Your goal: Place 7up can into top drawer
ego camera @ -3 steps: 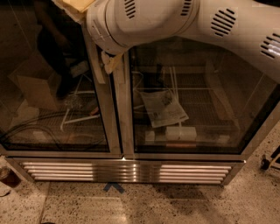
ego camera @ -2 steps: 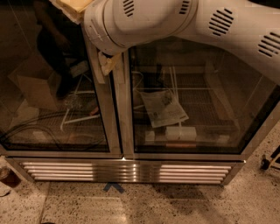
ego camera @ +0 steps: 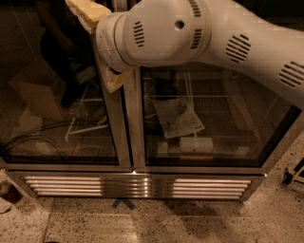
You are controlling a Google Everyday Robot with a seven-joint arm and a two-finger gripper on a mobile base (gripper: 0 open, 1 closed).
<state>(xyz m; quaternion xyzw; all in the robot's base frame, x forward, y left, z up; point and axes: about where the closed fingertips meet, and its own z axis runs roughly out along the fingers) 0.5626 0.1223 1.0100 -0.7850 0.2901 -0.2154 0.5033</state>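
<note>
End effector (ego camera: 89, 12) at top edge, before glass-door cabinet (ego camera: 134, 156); grip state indiscernible.

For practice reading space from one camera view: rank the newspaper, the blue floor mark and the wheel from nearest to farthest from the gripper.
Measured from the gripper, at the top left of the camera view:
1. Newspaper, inside the cabinet, right half.
2. Blue floor mark, on the floor in front of the cabinet.
3. Wheel, at the far right edge.

arm (ego camera: 161, 33) has sunk slightly; jaws at the top-left edge sit lower.
</note>
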